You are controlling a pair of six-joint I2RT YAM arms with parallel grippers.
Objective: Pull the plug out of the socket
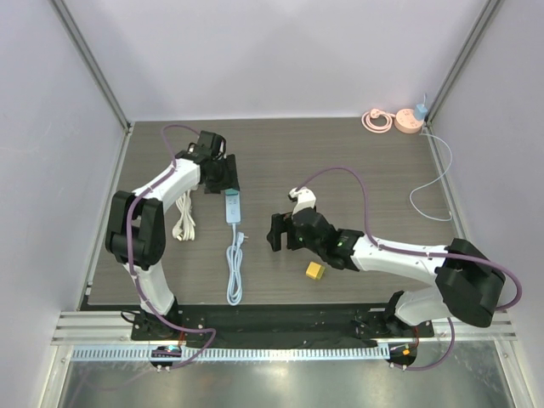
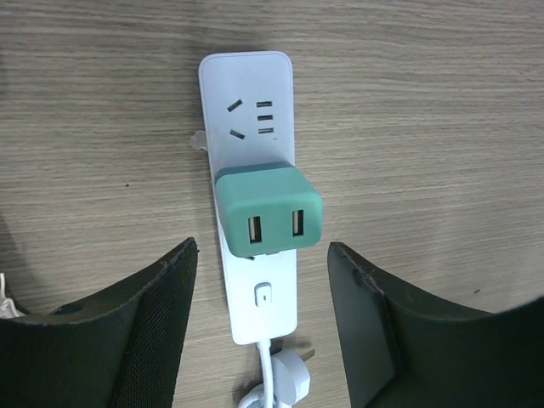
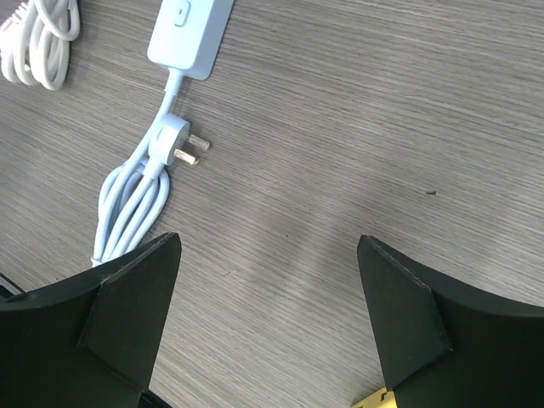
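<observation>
Wood-grain table (image 1: pixel 357 161), ringed by pale walls, carries both my arms at work. My left gripper (image 2: pixel 262 255) hangs over the white strip (image 2: pixel 246 93) with its jaws part open. One dark pad (image 2: pixel 161 323) stands on each side of the strip, and bare wood shows in both gaps. My right gripper (image 3: pixel 268 242) is spread wide over bare wood and holds nothing. It sits well apart from the strip, whose near end shows ahead of it and to its left. From that end the strip's cord (image 3: pixel 136 204) runs back in a folded bundle, just ahead of my right gripper's left finger. Its pronged end (image 3: pixel 174 140) lies loose on the wood. A coiled white cable (image 1: pixel 184 223) lies to the left of my left gripper, nearer my base. The green plug (image 2: pixel 268 212) sits seated in the middle of the strip, two USB ports facing up. It is just ahead of the gap between my left fingertips and touches neither. A small yellow block (image 1: pixel 315 271) rests behind my right gripper, by its right finger.
</observation>
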